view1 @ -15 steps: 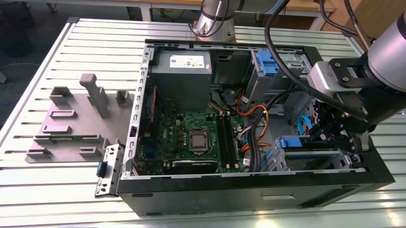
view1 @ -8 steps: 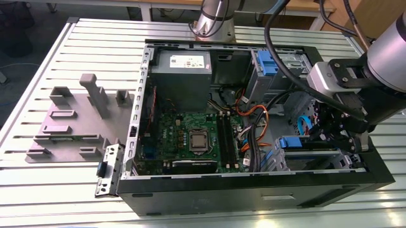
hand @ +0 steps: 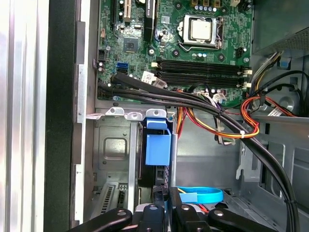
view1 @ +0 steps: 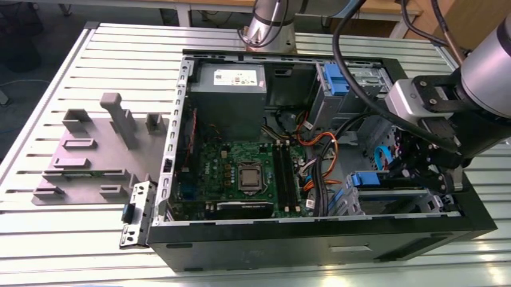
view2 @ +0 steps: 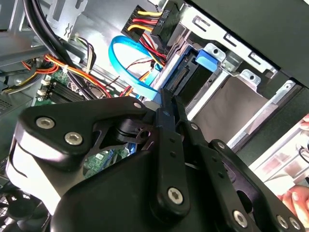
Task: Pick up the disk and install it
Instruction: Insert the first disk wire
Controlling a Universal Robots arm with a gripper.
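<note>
The disk sits edge-on in the drive cage (view1: 395, 200) at the case's corner on the exterior view's right; its blue carrier (view1: 367, 179) (hand: 158, 145) (view2: 208, 57) is what shows most, with the dark connector end (view2: 182, 79) below it. My gripper (view1: 413, 174) (view2: 167, 96) (hand: 165, 192) reaches down into the case right behind that end. Its two black fingers (view2: 164, 125) lie pressed together, shut, with nothing seen between them. Whether the tips touch the disk I cannot tell.
A blue data cable (view2: 126, 58) (hand: 200, 195) and orange-red wire bundles (hand: 251, 118) crowd the bay. The motherboard (view1: 239, 173), grey power supply (view1: 227, 89) and a second blue bracket (view1: 335, 78) fill the case. A grey fixture (view1: 96, 149) lies on the slatted table. A hand (view2: 294, 198) is nearby.
</note>
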